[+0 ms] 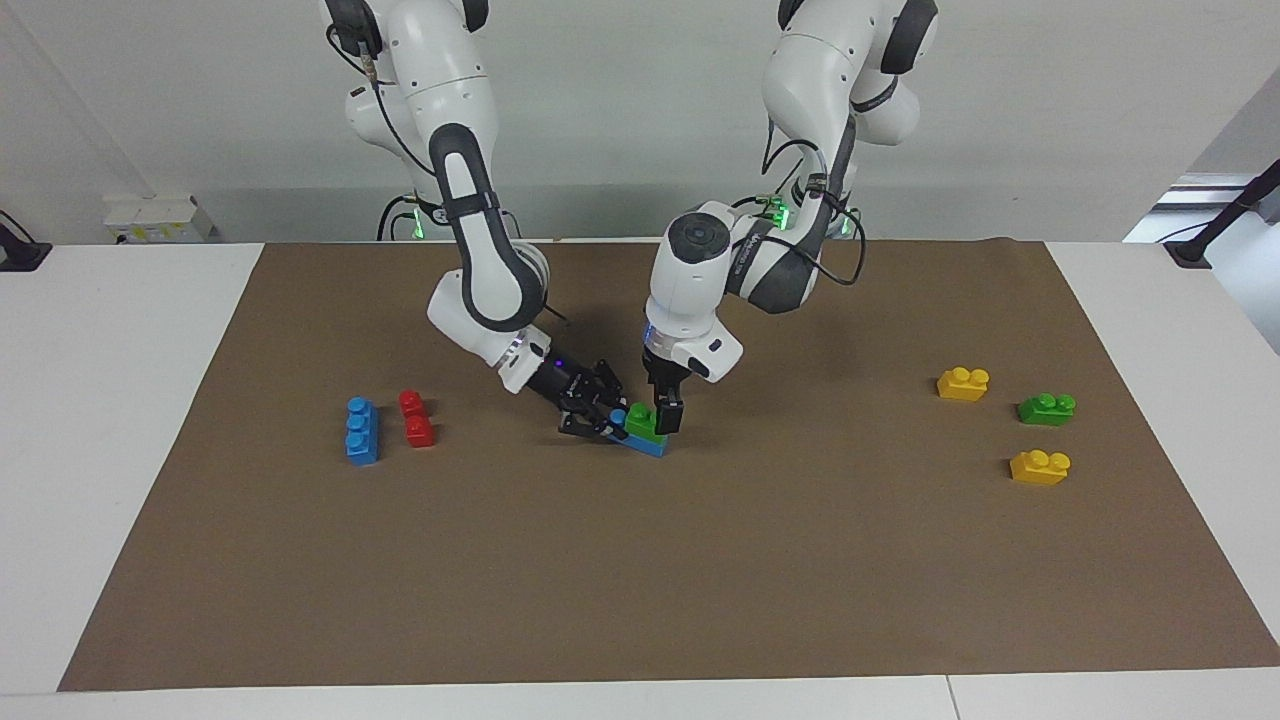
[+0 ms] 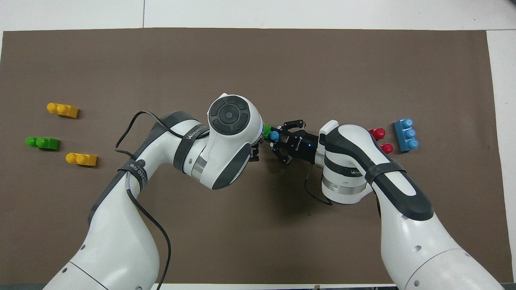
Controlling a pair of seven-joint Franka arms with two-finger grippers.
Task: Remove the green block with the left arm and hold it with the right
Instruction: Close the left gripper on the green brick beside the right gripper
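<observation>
A green block point(image 1: 641, 421) sits on top of a blue brick point(image 1: 651, 447) at the middle of the brown mat point(image 1: 640, 560). My left gripper point(image 1: 661, 414) comes down from above and is open over the green block. My right gripper point(image 1: 598, 413), a spread black claw, is shut on the blue brick's free end from the right arm's side. In the overhead view the green block point(image 2: 266, 129) and a blue stud point(image 2: 274, 135) show between the left wrist and the right gripper point(image 2: 282, 139). The left gripper's tips are hidden there under its wrist.
Toward the left arm's end lie a second green block point(image 1: 1046, 408) and two yellow bricks point(image 1: 963, 383) point(image 1: 1039, 467). Toward the right arm's end lie a blue three-stud brick point(image 1: 361, 431) and a red brick point(image 1: 416, 418).
</observation>
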